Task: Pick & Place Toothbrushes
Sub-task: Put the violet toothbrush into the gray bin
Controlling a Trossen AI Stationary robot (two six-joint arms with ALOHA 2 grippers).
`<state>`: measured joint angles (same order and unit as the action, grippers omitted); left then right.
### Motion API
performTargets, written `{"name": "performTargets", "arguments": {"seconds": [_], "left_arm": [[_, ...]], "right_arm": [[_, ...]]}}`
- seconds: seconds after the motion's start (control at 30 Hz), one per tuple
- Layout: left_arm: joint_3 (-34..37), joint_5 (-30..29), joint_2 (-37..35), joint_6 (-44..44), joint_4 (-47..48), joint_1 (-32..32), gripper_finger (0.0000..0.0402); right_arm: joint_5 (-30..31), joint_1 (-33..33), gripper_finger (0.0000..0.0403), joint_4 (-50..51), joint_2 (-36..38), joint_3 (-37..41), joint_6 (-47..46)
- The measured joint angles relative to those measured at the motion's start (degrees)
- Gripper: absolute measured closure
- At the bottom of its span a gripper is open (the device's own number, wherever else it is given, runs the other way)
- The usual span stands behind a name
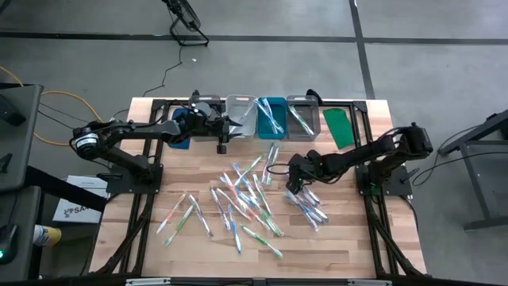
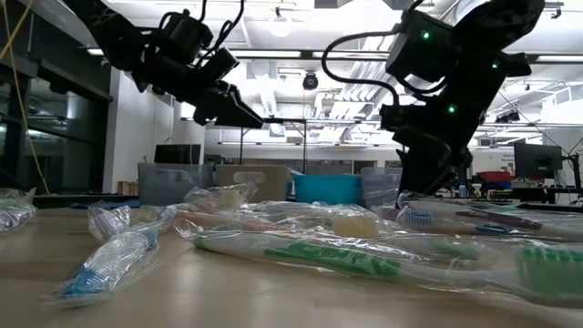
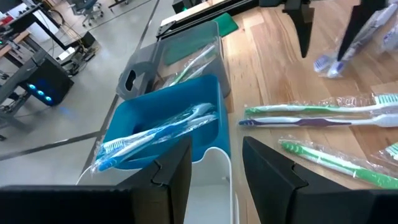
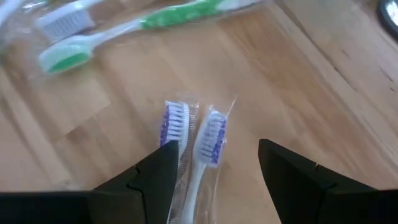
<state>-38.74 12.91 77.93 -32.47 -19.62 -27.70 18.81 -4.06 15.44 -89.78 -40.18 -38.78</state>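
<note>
Wooden tabletop [image 1: 159,254] strewn with wrapped toothbrushes [image 1: 246,199], still to be sorted into far-edge bins [image 1: 270,117]. Right gripper [image 4: 214,168] lowered over purple-bristled pair [image 4: 199,140], jaws apart, nothing held, judged lined up for pick. Left gripper [image 3: 217,168] held above bins, jaws apart and empty, likely after drop.

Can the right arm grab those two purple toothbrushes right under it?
Probably yes. The right gripper hangs open just above the two purple toothbrushes, which lie side by side on the bare wood, and nothing sits between them.
</note>
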Motion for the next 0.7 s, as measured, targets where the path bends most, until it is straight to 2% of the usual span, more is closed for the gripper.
{"name": "performTargets", "arguments": {"seconds": [0.7], "left_arm": [[-0.02, -0.02, 0.02, -0.28, 0.24, -0.02, 0.0263]], "right_arm": [[-4.09, 5.26, 0.0188, 4.04, 0.94, -0.04, -11.35]]}}
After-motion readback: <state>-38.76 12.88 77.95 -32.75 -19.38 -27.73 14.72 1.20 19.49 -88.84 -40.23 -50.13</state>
